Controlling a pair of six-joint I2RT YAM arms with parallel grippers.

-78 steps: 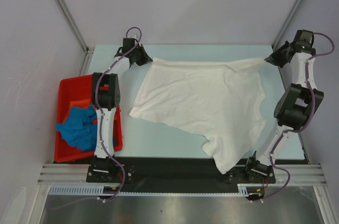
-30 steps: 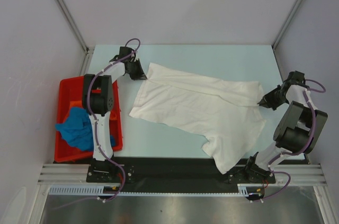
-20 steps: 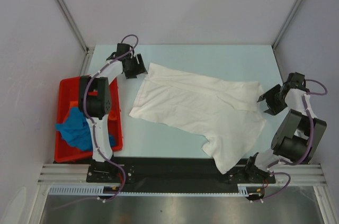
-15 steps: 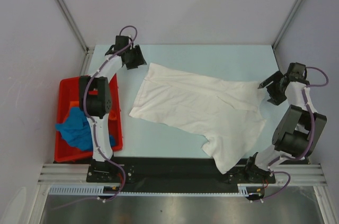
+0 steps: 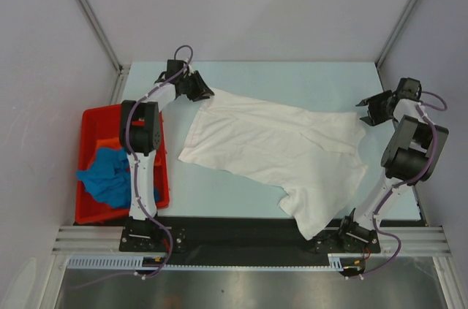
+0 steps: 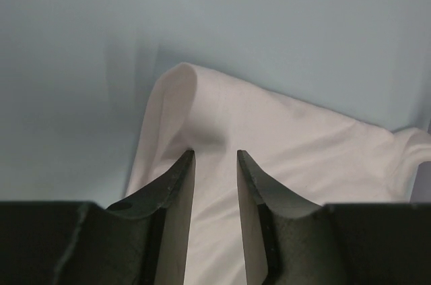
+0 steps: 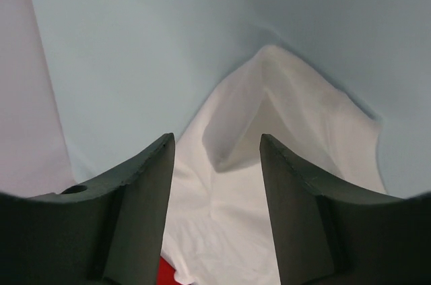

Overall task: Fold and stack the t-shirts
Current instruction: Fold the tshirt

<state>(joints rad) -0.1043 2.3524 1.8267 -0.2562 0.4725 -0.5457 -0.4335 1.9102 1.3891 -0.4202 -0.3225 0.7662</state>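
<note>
Top external view: the white t-shirt [image 5: 278, 145] lies spread mid-frame on the surface [image 5: 292, 77]; left gripper [image 5: 202, 92] and right gripper [image 5: 368, 109] hover at its upper corners, jaws parted, grasping nothing (probably poised to fold).

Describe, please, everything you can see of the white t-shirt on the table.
The white t-shirt is thin, wrinkled cloth lying flat on the pale blue table, its far edge folded over and one end reaching onto the near black rail. The left gripper and right gripper stand open at its far corners.
</note>
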